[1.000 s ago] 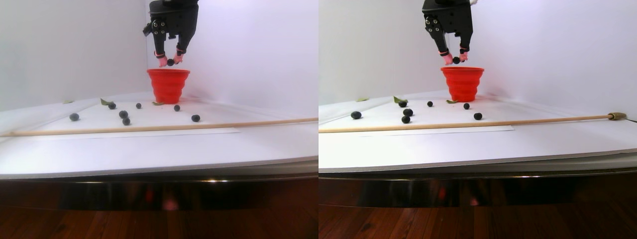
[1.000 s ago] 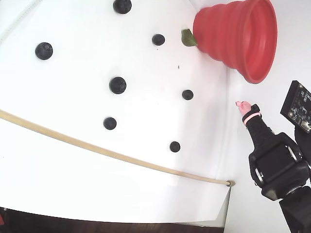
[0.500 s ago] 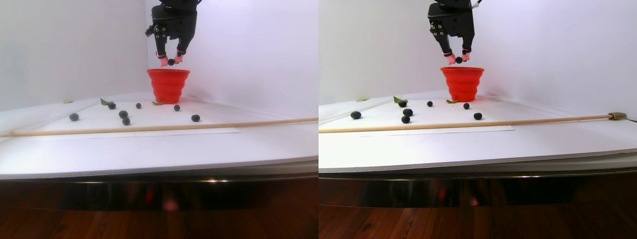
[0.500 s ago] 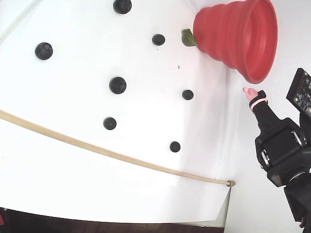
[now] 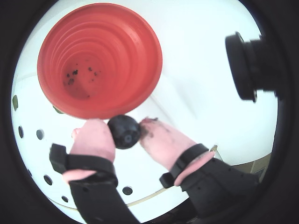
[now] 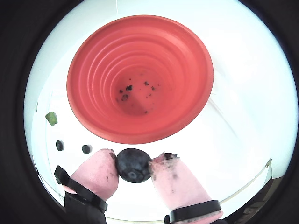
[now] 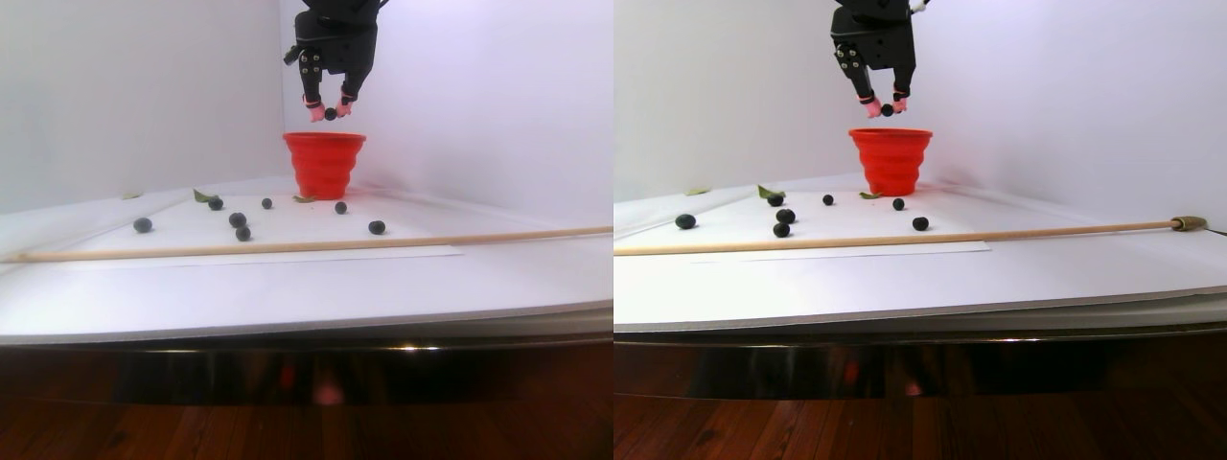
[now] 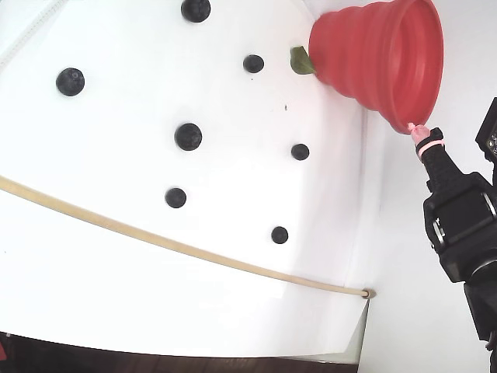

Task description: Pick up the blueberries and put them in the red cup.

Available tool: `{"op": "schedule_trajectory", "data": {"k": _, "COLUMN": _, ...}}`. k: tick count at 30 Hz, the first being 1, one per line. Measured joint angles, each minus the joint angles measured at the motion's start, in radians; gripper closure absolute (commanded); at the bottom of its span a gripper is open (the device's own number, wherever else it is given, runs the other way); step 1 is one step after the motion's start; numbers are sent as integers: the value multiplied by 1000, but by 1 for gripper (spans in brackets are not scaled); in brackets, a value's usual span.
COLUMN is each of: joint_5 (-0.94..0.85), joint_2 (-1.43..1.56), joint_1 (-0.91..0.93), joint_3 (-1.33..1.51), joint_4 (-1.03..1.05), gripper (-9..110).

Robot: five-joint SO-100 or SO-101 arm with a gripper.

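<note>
My gripper [image 6: 133,164] is shut on one dark blueberry [image 6: 133,166], pinched between its two pink fingertips [image 6: 98,172]. In both wrist views the held berry [image 5: 124,131] hangs just outside the near rim of the red cup [image 5: 100,56]. The cup's floor [image 6: 135,100] shows only dark specks. In the stereo pair view the gripper [image 7: 329,113] is a little above the cup [image 7: 324,163]. In the fixed view the pink tip [image 8: 418,130] meets the cup's rim [image 8: 404,116]. Several blueberries [image 8: 188,136] lie loose on the white sheet.
A thin wooden stick [image 8: 155,241] crosses the sheet in front of the berries. A small green leaf [image 8: 299,61] lies at the cup's base. White walls [image 7: 479,96] stand close behind and beside the cup. A black camera module [image 5: 252,65] juts out beside the gripper.
The gripper has risen slightly and moved toward the cup with the berry still held; in the fixed view its tip has gone from beside the cup up to the rim.
</note>
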Motion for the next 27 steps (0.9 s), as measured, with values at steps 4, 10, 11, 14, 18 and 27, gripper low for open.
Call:
{"op": "schedule_trajectory", "data": {"k": 4, "joint_5": 2, "joint_2": -28, "joint_1": 0, "joint_3": -26, "joint_4": -18, "gripper": 89}}
{"op": "schedule_trajectory", "data": {"k": 10, "joint_5": 18, "joint_2": -60, "joint_1": 0, "joint_3": -63, "joint_4": -18, "gripper": 89}}
{"op": "schedule_trajectory", "data": {"k": 11, "joint_5": 18, "joint_2": -64, "joint_1": 0, "joint_3": -69, "joint_4": -18, "gripper": 89}}
{"op": "schedule_trajectory", "data": {"k": 14, "joint_5": 21, "joint_2": -89, "joint_1": 0, "joint_3": -95, "joint_4": -28, "gripper": 89}}
{"op": "schedule_trajectory", "data": {"k": 18, "joint_5": 21, "joint_2": -126, "joint_1": 0, "joint_3": -137, "joint_4": -31, "gripper": 88}}
{"op": "schedule_trajectory", "data": {"k": 27, "joint_5": 48, "joint_2": -176, "joint_1": 6, "joint_3": -218, "joint_4": -43, "gripper": 88}}
